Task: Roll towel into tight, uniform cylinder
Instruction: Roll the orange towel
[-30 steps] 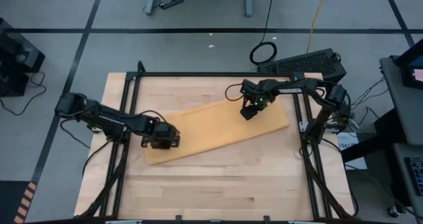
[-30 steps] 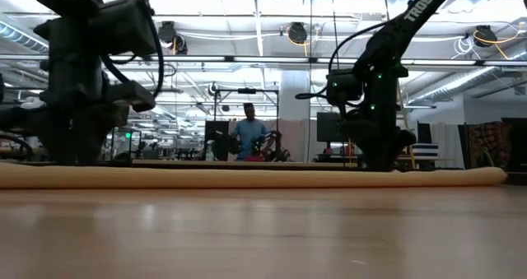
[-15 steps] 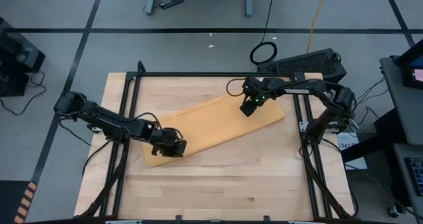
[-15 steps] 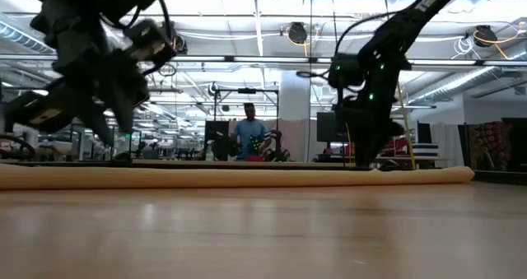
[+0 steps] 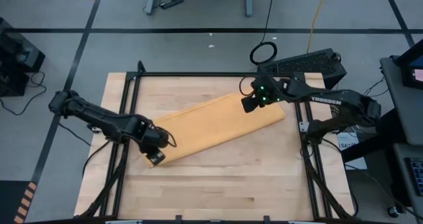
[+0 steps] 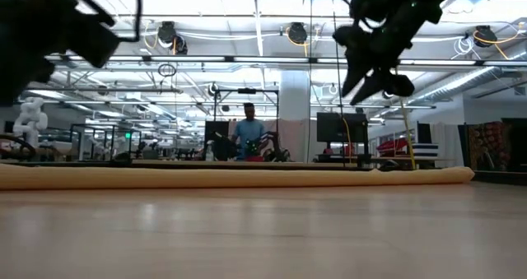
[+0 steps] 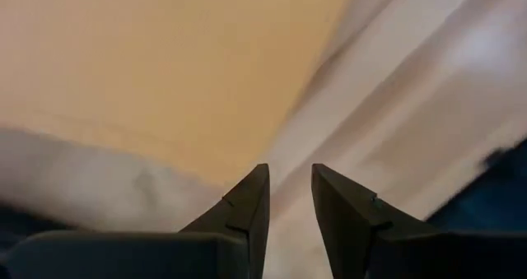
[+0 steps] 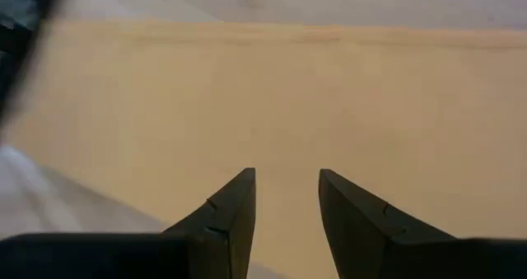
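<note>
The mustard-yellow towel (image 5: 211, 128) lies spread flat and slantwise on the wooden table, from near left to far right. In the low view it shows as a thin band (image 6: 247, 177). My left gripper (image 5: 157, 158) hangs above the towel's near-left corner, fingers slightly apart (image 7: 290, 188) with nothing between them. My right gripper (image 5: 248, 105) hovers over the towel's far-right part, well clear of it in the low view (image 6: 370, 81). Its fingers (image 8: 286, 188) are also slightly apart and hold nothing; the towel (image 8: 288, 98) lies below them.
Black frame rails (image 5: 132, 118) (image 5: 305, 128) run along the table's left and right sides. A large black box lies past the far edge. Bare wood (image 5: 218, 184) stretches across the near half. A person (image 6: 249, 131) stands far behind in the room.
Both grippers have risen off the towel, the right one higher and a little toward the far left. My left gripper has rolled about its own line and moved a little toward the near edge. The towel's right end has slid a short way toward the left and far side, and it stays flat.
</note>
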Available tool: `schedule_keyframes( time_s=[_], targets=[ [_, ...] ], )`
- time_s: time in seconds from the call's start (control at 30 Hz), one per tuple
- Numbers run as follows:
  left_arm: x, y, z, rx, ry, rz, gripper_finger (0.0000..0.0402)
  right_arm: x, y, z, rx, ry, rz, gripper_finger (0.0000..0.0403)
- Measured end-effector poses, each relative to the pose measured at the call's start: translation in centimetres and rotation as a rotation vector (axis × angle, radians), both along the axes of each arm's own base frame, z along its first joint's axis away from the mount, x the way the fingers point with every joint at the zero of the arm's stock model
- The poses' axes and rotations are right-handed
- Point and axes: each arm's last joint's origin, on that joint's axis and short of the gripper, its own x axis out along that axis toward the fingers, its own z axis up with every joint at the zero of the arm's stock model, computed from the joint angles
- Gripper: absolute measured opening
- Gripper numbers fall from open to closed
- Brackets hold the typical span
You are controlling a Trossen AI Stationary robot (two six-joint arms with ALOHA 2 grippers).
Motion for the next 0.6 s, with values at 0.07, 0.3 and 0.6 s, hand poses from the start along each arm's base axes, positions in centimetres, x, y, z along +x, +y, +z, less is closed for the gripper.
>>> schedule_keyframes(
  time_s=[0.07, 0.3, 0.6],
  targets=[
    [-0.6, -0.3, -0.6, 0.014, 0.033, -0.043, 0.0098, 0.3, 0.9, 0.4, 0.027, -0.042, -0.011, 0.0125],
    [-1.7, -1.3, -2.9, 0.071, 0.039, -0.076, 0.0098, 2.0, 4.2, 1.2, 0.037, -0.158, -0.028, 0.0125],
    [-1.4, -2.4, -6.0, 0.098, -0.024, 0.0, 0.0098, 2.8, 7.0, 1.6, 0.048, -0.228, -0.064, 0.0125]
  ],
)
